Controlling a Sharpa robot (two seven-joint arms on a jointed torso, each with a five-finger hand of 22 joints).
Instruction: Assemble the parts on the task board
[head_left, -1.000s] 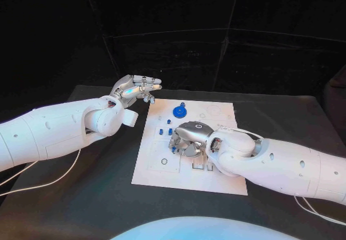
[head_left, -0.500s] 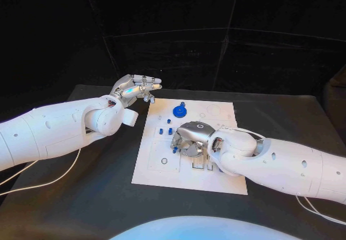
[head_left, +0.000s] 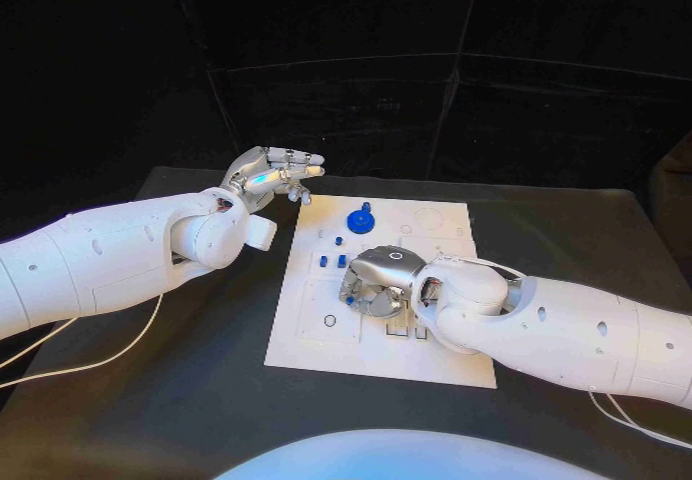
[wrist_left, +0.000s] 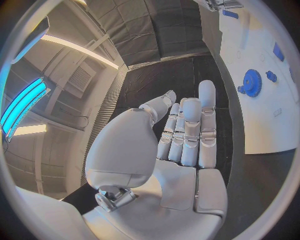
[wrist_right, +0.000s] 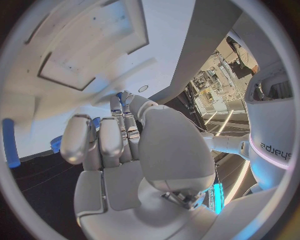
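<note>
Down on the task board (head_left: 310, 335), the right hand (head_left: 378, 280) covers the middle, fingers curled; whether they pinch a small blue part (wrist_right: 119, 98) is unclear. Beyond it stands a blue gear (head_left: 361, 216). Off the board's far-left corner, the left hand (head_left: 268, 176) hovers with fingers apart, holding nothing.

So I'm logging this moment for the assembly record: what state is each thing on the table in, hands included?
Task board: flat on the black table.
Blue gear: lying on the board's far end, untouched.
Small blue parts: on the board beside the right hand.
Left hand: raised off the board's far left corner, fingers apart, holding nothing.
Right hand: palm down over the board's middle; whether it holds anything is hidden.
</note>
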